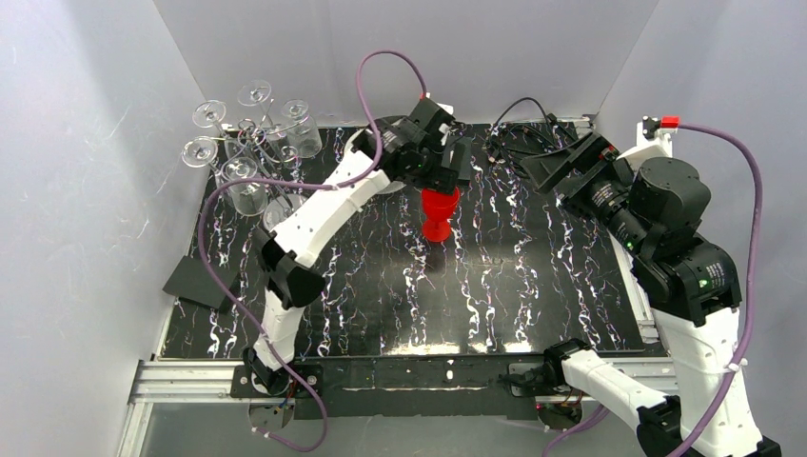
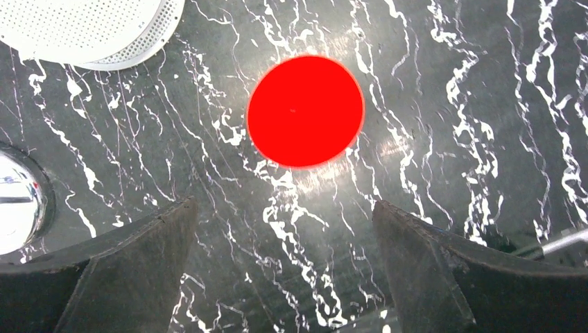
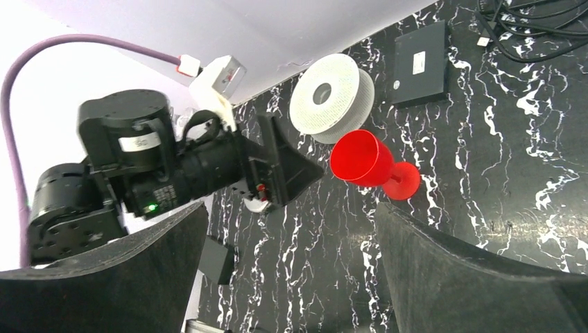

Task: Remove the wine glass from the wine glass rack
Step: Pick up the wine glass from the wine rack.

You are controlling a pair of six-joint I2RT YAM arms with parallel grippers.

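Top external: left fingers (image 2: 132, 270), right fingers (image 3: 451, 270) apart; red wine glass (image 1: 440, 209) upright near spool (image 3: 333, 94).

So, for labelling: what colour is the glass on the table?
Solid red wine glass; clearest in right wrist view.

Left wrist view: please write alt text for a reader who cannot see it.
A red wine glass, seen from above as a red disc, stands on the black marbled table beyond two fingers, spread wide and holding nothing. A white spool is at top left, the shiny base of the wine glass rack at the left edge.
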